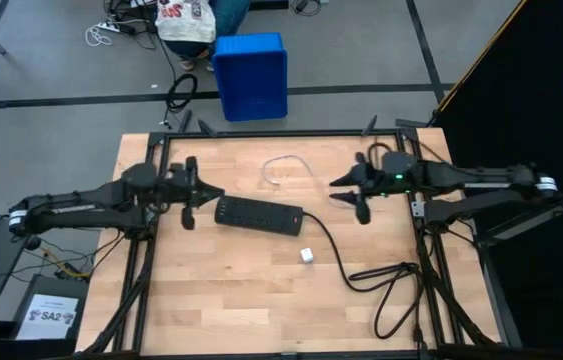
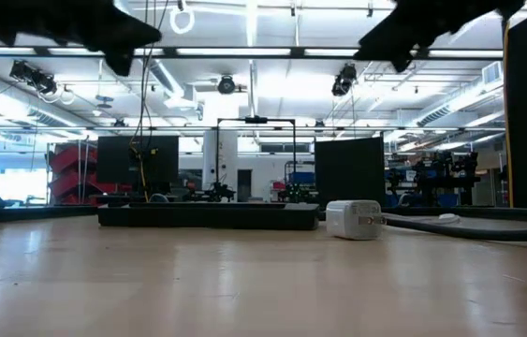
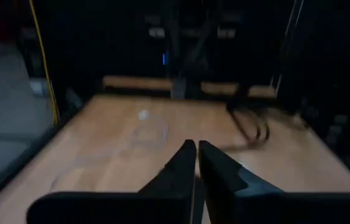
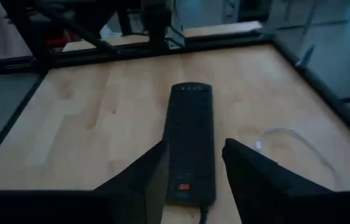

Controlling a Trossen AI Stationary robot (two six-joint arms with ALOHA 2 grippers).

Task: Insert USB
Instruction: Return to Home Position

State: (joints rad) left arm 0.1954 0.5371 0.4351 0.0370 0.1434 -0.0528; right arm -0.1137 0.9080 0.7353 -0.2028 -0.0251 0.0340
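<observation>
Both fingers of the left gripper (image 1: 213, 192), centre-left, sit together; those of the right gripper (image 1: 338, 190), centre-right, stand apart. USB (image 1: 283, 168) lies on the worktop (image 1: 211, 300), upper centre.

**A:** What sort of place is this, anyone know?

**B:** Robotics lab, no doubt, in a big open hall. There's a wooden bench (image 1: 231, 300) inside a black metal frame (image 1: 281, 133), with a left arm (image 1: 91, 200) and a right arm (image 1: 471, 180) reaching over it.

**A:** Not an office then?

**B:** Nah. The floor (image 1: 61, 60) is grey with dark tape lines, and a blue crate (image 1: 250, 75) and loose cables (image 1: 183, 92) are lying around. Overhead there are strip lights (image 2: 244, 51), and further back black partition screens (image 2: 347, 168). There's also a station tag reading SA2 (image 1: 48, 316).
</observation>
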